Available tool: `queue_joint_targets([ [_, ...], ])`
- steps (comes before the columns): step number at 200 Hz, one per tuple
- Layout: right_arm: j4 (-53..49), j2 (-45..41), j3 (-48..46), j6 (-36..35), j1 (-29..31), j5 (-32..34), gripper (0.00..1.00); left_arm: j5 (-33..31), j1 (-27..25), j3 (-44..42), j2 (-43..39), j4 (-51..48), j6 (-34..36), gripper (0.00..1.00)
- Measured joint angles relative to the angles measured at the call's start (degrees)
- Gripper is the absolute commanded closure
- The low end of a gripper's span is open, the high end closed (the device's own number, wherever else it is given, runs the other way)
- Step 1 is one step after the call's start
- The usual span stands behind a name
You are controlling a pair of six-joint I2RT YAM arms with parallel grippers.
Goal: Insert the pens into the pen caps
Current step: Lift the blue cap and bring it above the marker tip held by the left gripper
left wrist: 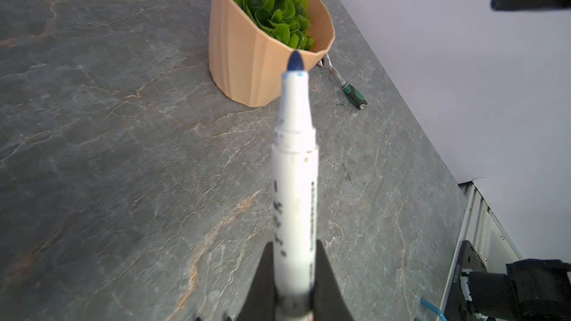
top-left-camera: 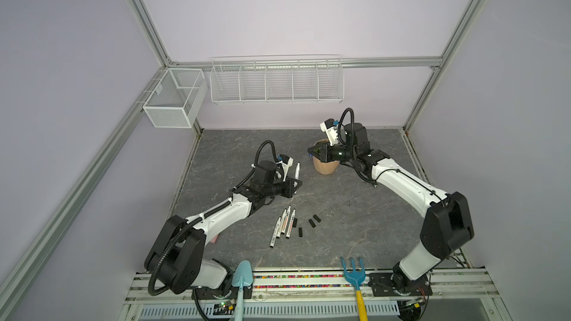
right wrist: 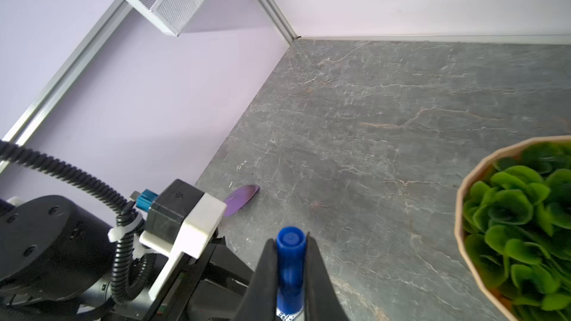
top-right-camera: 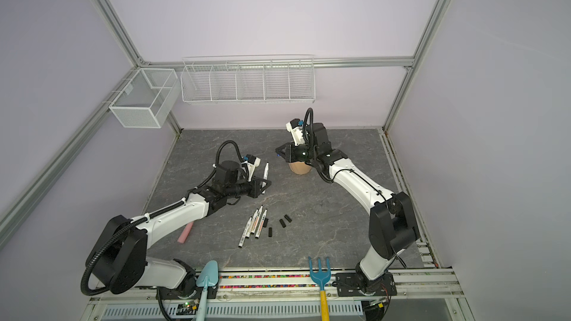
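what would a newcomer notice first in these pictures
The left gripper holds a blue-tipped pen left of centre, while the right gripper clamps a blue cap by the plant pot at the back. Four more pens and black caps lie mid-table.

Blue-tipped pen (left wrist: 295, 180) and blue cap (right wrist: 290, 260) are held aloft, apart; four black-tipped pens (top-left-camera: 290, 225) lie bunched beside four black caps (top-left-camera: 312, 223).
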Motion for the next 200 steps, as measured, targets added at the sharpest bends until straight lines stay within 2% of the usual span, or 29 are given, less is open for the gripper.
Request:
queue_joint_targets([
  [62, 4.2, 1.2, -0.7, 2.6, 0.0, -3.4, 0.92, 0.0, -1.9, 1.6, 2.2, 1.9, 0.3, 1.00],
  [200, 5.4, 4.0, -0.7, 3.5, 0.3, -3.5, 0.92, 0.3, -2.0, 2.4, 2.6, 2.7, 0.4, 1.00],
])
